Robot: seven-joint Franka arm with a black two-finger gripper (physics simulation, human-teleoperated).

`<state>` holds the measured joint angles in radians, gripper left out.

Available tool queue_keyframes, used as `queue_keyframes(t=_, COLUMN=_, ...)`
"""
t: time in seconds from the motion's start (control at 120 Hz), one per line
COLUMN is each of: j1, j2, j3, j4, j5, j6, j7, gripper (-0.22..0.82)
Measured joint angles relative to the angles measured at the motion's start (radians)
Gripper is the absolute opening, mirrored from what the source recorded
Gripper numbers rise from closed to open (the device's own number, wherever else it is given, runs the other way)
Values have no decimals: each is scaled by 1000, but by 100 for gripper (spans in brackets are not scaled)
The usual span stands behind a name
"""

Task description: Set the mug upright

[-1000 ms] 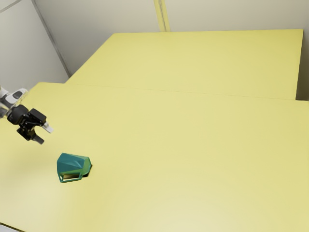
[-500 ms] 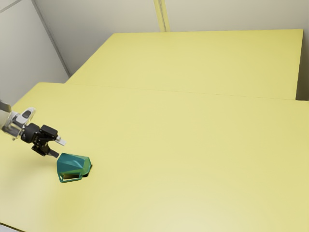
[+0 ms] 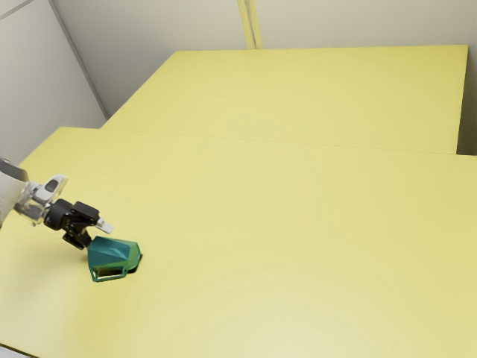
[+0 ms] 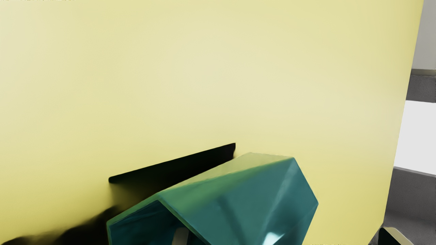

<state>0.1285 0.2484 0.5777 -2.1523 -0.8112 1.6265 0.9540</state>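
The gripper (image 3: 100, 236) is at the left of the exterior view, open, right at the mug's left end. The teal-green mug (image 3: 113, 252) lies on its side on the yellow table (image 3: 268, 231), its handle (image 3: 110, 278) toward the exterior view's bottom edge. In the wrist view the open gripper (image 4: 285, 236) has one fingertip at the mouth of the mug (image 4: 235, 197), partly covered by the mug's wall, and the other well outside it. Contact between fingers and mug cannot be made out.
A second yellow surface (image 3: 313, 93) stands behind the table, in front of a grey wall (image 3: 149, 37). The table's near edge (image 3: 19, 350) shows at the exterior view's lower left. A dark shadow lies beside the mug.
My gripper has come down and toward the exterior view's right, from above and left of the mug to its left end. The mug has not visibly moved.
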Motion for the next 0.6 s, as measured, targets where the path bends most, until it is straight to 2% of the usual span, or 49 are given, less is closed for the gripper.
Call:
queue_keyframes(t=0.042, j1=0, j2=0, j3=-6, j4=1, j5=0, j6=-4, j7=4, gripper=57)
queue_keyframes(t=0.183, j1=0, j2=1, j3=-10, j4=3, j5=-1, j6=-14, j7=16, gripper=20)
queue_keyframes(t=0.283, j1=1, j2=0, j3=-10, j4=5, j5=-1, j6=-19, j7=23, gripper=3)
queue_keyframes(t=0.425, j1=2, j2=-14, j3=-11, j4=5, j5=0, j6=-31, j7=31, gripper=-8)
queue_keyframes(t=0.6, j1=0, j2=-61, j3=-11, j4=0, j5=0, j6=-59, j7=39, gripper=-15)
